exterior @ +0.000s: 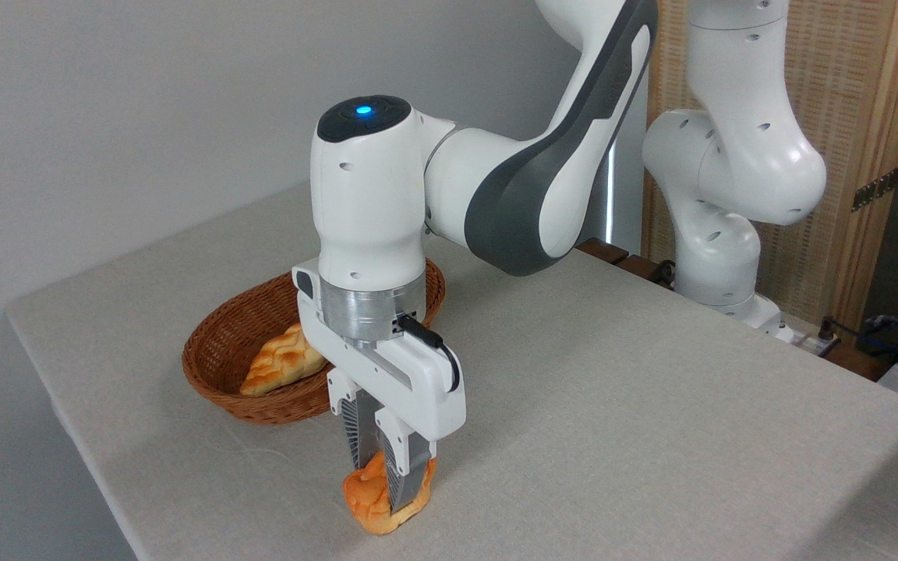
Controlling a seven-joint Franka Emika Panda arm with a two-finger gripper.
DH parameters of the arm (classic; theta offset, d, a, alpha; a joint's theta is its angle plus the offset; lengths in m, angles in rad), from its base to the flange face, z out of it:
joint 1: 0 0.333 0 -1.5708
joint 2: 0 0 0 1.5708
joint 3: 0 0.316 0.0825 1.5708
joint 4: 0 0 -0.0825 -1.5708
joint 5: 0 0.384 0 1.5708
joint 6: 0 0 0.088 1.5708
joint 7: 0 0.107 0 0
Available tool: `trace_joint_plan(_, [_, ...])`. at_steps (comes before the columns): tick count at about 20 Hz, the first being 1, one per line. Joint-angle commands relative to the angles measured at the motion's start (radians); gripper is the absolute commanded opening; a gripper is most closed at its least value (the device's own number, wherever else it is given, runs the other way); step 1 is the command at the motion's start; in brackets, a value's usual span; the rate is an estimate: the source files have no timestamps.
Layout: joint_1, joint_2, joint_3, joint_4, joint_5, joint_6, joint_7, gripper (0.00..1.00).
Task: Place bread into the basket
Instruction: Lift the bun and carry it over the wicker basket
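Observation:
The bread [371, 502], a small round orange bun with a folded top, rests on the table near the picture's bottom edge. My gripper [383, 477] points straight down over it, its ribbed fingers [404, 477] closed against the bun's sides. The basket [235, 354], oval brown wicker, stands just behind and to the left of the gripper; my wrist hides its right part.
A golden braided loaf [281, 360] lies inside the basket. The beige table [613, 405] runs on in front of the bun and ends along the left. The arm's base [718, 257] stands at the back right, before a wooden screen [846, 117].

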Motion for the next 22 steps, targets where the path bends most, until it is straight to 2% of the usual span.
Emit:
trace_joint_plan(1, [-0.002,-0.013,0.001,-0.012,-0.018,0.018,0.029,0.37])
trace_joint_plan(5, [-0.003,-0.028,-0.012,-0.005,-0.018,0.015,0.029,0.30])
trace_joint_plan(9, [-0.003,-0.072,-0.011,0.008,-0.030,-0.025,0.019,0.30])
trace_joint_plan(11, [-0.002,-0.088,-0.006,0.035,-0.030,-0.090,0.016,0.30])
trace_joint_plan(15, [-0.002,-0.143,-0.006,0.104,-0.033,-0.317,-0.020,0.30])
trace_joint_plan(17, [-0.003,-0.167,-0.012,0.126,-0.070,-0.390,-0.074,0.30])
trace_joint_plan(19, [-0.008,-0.197,-0.040,0.127,-0.131,-0.404,-0.149,0.30])
trace_joint_plan(21, [-0.009,-0.209,-0.097,0.124,-0.139,-0.411,-0.248,0.30])
trace_joint_plan(22, [-0.029,-0.209,-0.110,0.124,-0.139,-0.428,-0.307,0.31])
